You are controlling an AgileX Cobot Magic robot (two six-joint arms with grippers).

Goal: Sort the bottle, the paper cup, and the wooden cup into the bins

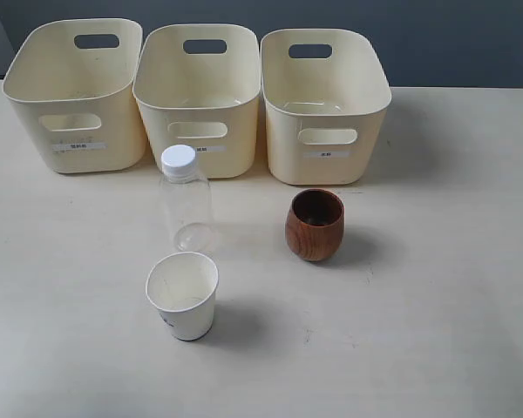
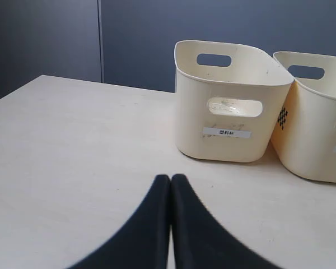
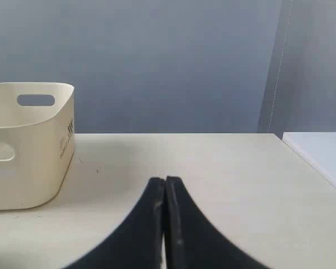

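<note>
Cream plastic bins stand in a row along the far edge of a pale table point(image 1: 453, 261): the left bin point(image 1: 74, 96), the middle bin point(image 1: 198, 100) and the right bin point(image 1: 324, 109), sides close together or touching. Each has oval handle cut-outs and a small white label on its front wall, and all three look empty inside as far as I can see.

Just in front of the middle bin stands the bottle point(image 1: 186, 200), clear plastic with a white screw cap, upright. Nearer the front, just in front of the bottle's base, sits the paper cup point(image 1: 183, 296), white, open mouth up, with a small dark print low on its side. Off to the right, in front of the right bin, the wooden cup point(image 1: 315, 225) stands upright, dark reddish-brown and rounded, well apart from the other two things.

Neither arm reaches into the wide view. On its own camera, the left gripper point(image 2: 171, 178) has its two black fingers pressed together with nothing between them, low over bare tabletop and pointed toward the left bin's labelled front. The right gripper point(image 3: 165, 180) is likewise closed up on nothing, above empty table, with one bin's corner off to the side.
</note>
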